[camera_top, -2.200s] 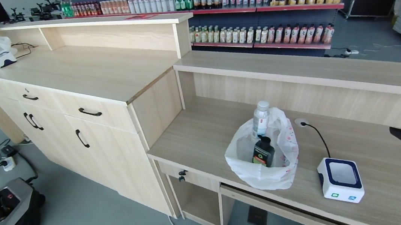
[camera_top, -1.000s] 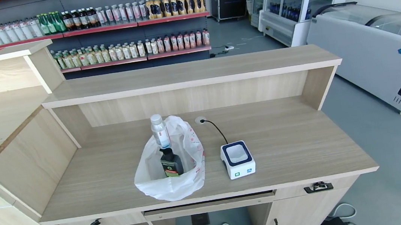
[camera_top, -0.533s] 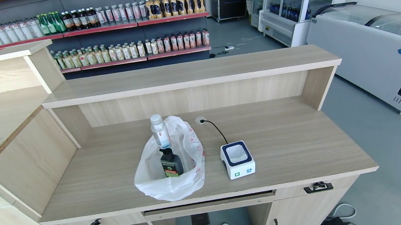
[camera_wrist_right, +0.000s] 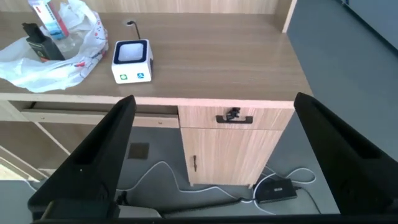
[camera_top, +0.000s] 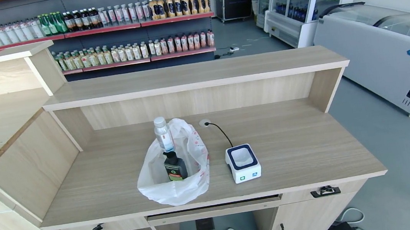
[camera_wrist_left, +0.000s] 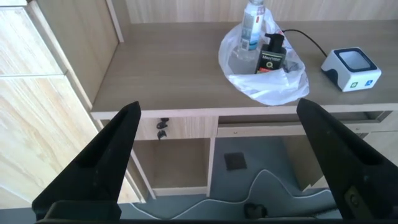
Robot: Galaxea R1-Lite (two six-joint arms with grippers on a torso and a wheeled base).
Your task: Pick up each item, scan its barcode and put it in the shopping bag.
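Head view: a white plastic shopping bag (camera_top: 167,190) sits open-mouthed on the light wooden tabletop (camera_top: 301,146), ready for loading. A clear white-capped bottle (camera_top: 163,135) and a black pump bottle (camera_top: 175,168) stand inside, apparently bagged. Left tool (camera_wrist_left: 219,106) and right tool (camera_wrist_right: 214,98) gape wide, empty, above and before the tabletop.

L gripper (camera_wrist_left: 219,107) & R gripper (camera_wrist_right: 214,99) both spread wide, holding nothing.

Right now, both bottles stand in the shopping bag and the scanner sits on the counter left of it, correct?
No: the scanner sits on the counter right of the shopping bag, as the head view shows. The clear bottle and dark bottle do stand inside.
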